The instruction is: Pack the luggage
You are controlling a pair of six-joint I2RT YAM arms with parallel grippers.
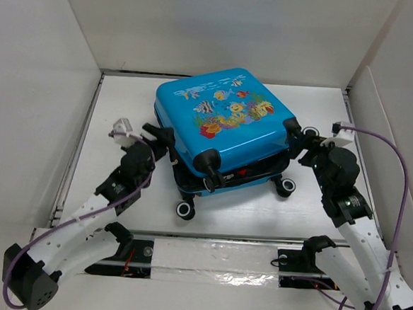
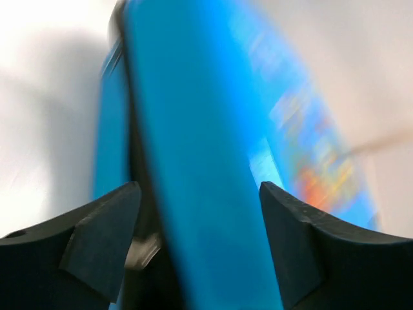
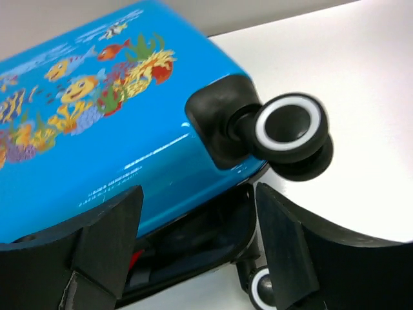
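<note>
Blue hard-shell luggage point(image 1: 223, 117), fish-and-coral print, lying flat at the middle of the white table point(image 1: 125, 107), lid not fully down.
Upper shell sits slightly askew over the lower one, with a gap along the near side showing dark lining and a red item point(image 1: 244, 170). Four black wheels with white rims, two resting near the front edge point(image 1: 185, 209). Left gripper point(image 1: 161, 141) at the case's left side, fingers apart, the lid's edge between them; contact cannot be told. Right gripper point(image 1: 303, 137) at the right side just beside a lid wheel point(image 3: 288, 126), fingers spread, holding nothing.
</note>
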